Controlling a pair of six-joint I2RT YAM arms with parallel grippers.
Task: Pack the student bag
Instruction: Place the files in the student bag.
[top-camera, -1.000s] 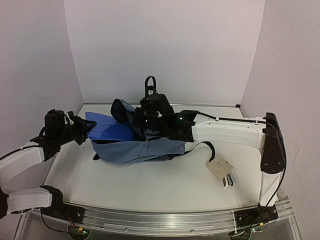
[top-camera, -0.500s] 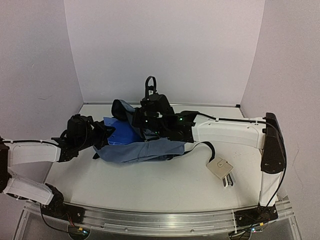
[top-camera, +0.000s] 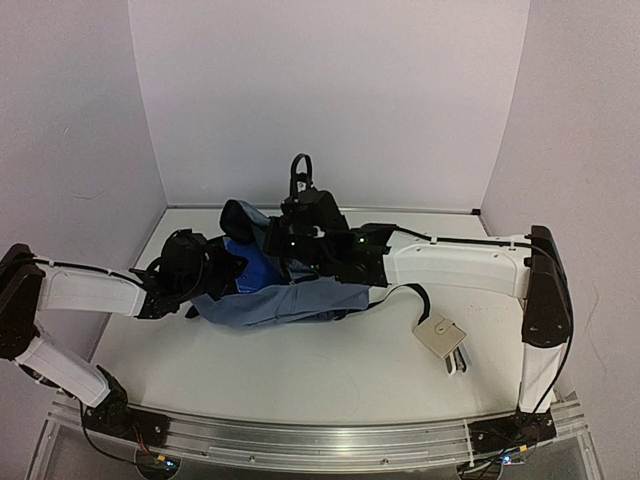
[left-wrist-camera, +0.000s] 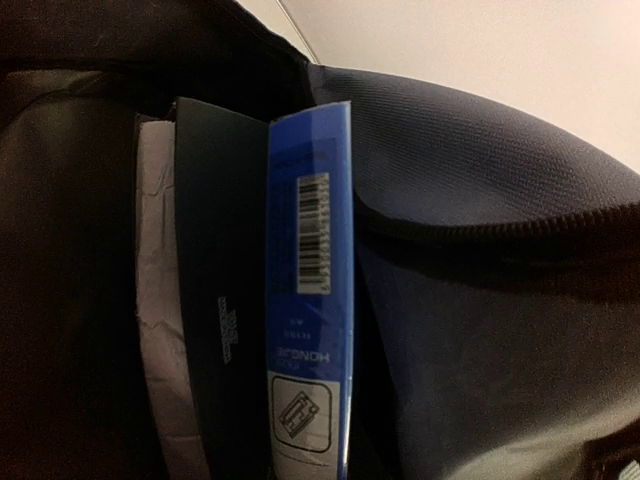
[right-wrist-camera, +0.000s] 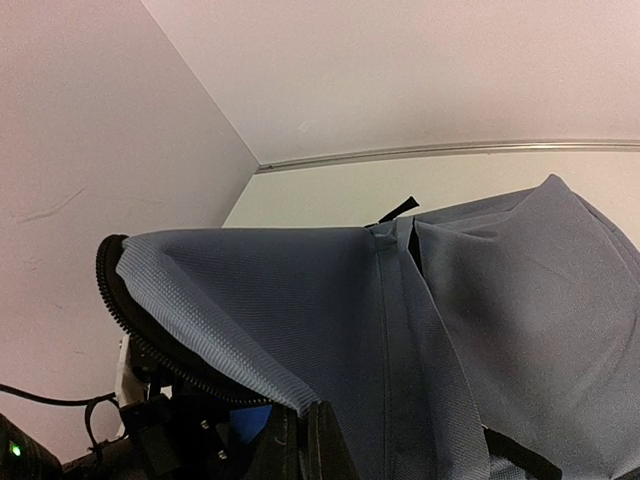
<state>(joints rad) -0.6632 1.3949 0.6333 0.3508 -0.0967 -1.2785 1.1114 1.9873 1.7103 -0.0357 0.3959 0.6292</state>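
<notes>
Since a second ago the left arm has swung in from the table's left edge toward the student bag (top-camera: 290, 300), carrying the blue notebook (left-wrist-camera: 310, 300) with it, so that only a small patch of blue now shows at the bag's mouth in the top view. The bag lies on its side near the middle of the table (top-camera: 330, 380), mouth facing left.

Judging by this, the step in hand is sliding the notebook into the main compartment. The left gripper (top-camera: 218, 272) has its jaws nearly closed on the thin notebook. The right gripper (right-wrist-camera: 305, 445) is pinched tight on the zipper-edged flap, holding the opening up. The next move calls for pushing the notebook deeper on a straight line, then letting go only once it is well seated, while the right side keeps the flap lifted.

How far inside the notebook reaches is hidden by fabric. The left wrist view is dark, and its own fingers are hard to separate from the notebook's cover.
</notes>
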